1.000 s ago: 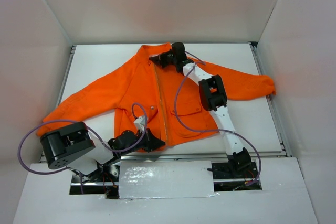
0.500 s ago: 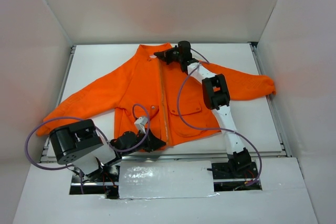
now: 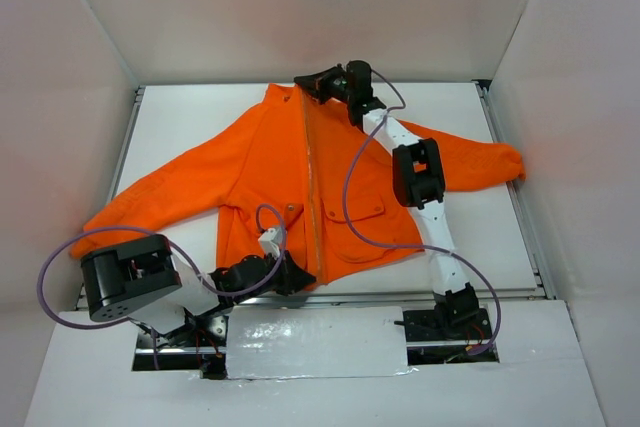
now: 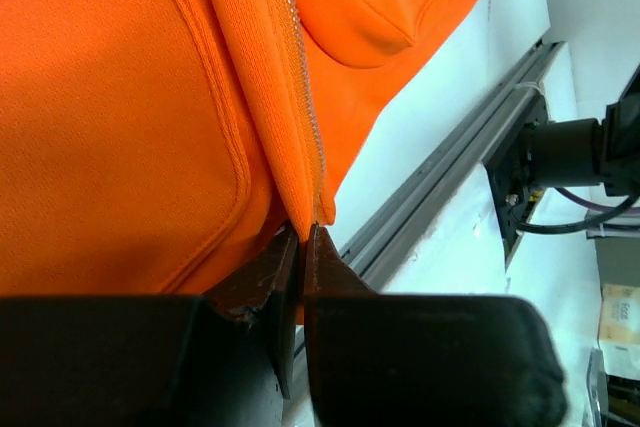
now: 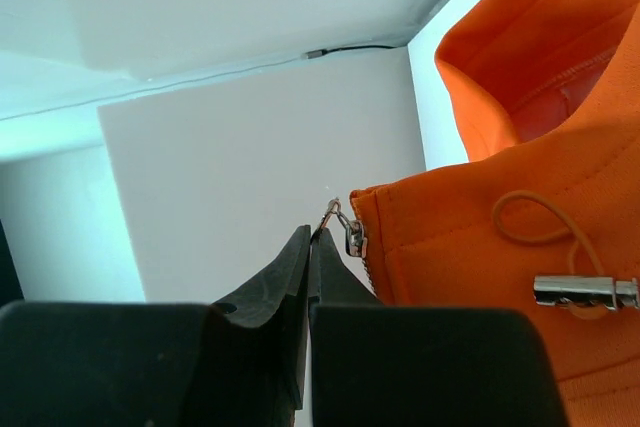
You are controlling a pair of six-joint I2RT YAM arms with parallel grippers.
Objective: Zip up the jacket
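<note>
The jacket [image 3: 270, 177] lies spread flat on the bench [image 3: 200, 112], its collar [image 3: 283, 97] at the far side. Its zipper [image 3: 311, 197] looks closed all the way, with the slider [image 5: 353, 237] at the collar's top edge. The right hand [image 5: 309, 237] is pinched narrow on the zipper pull [image 5: 331, 214], right at its fingertips. The left hand [image 4: 303, 235] clamps the hem [image 4: 305, 202] at the zipper's foot, just ahead of its tips. The pull seems to be at its end. Next, both hands would need to let go and draw back without dragging the cloth.
</note>
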